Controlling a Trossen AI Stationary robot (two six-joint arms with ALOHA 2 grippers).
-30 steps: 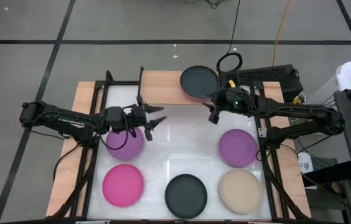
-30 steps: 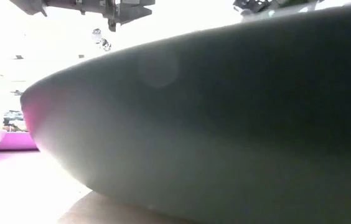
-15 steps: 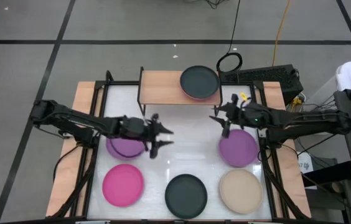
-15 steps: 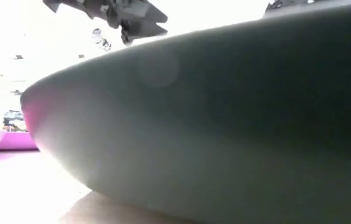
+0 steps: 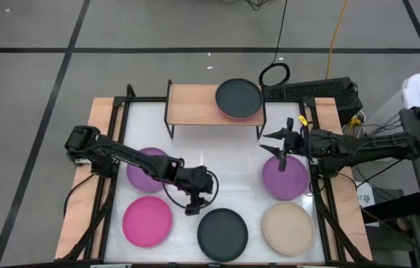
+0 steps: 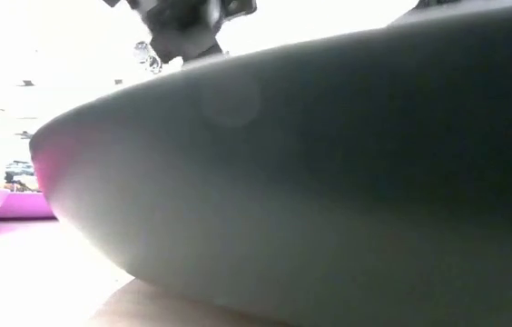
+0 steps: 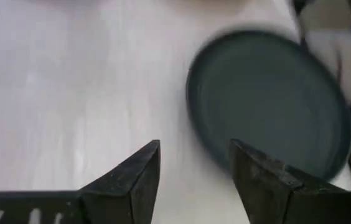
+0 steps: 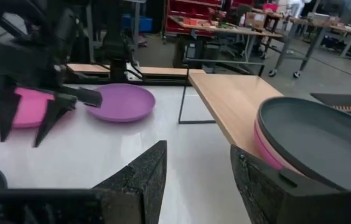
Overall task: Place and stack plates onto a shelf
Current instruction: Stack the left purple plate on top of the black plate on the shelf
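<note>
On the wooden shelf (image 5: 195, 104) a black plate (image 5: 238, 95) lies on a pink plate (image 8: 269, 149). On the white table rest a purple plate (image 5: 149, 167), a magenta plate (image 5: 147, 220), a second black plate (image 5: 223, 233), a beige plate (image 5: 287, 228) and another purple plate (image 5: 284, 177). My left gripper (image 5: 195, 205) hangs open, fingers down, just off the left rim of the table's black plate (image 7: 269, 99). My right gripper (image 5: 275, 149) is open above the far edge of the right purple plate, facing the shelf (image 8: 238, 106).
The shelf's thin black legs (image 8: 183, 99) stand on the table's far side. The table's middle strip (image 5: 225, 171) between the plates is bare white. In the low view the near black plate (image 6: 329, 182) blocks almost everything. A cable coil (image 5: 274, 74) and dark gear lie behind the shelf.
My left gripper has travelled from in front of the shelf's left part toward the table's near edge and rightward, tipping its fingers down beside the near black plate. My right gripper has drawn back from the shelf's front toward the right, coming over the right purple plate. No plate has moved.
</note>
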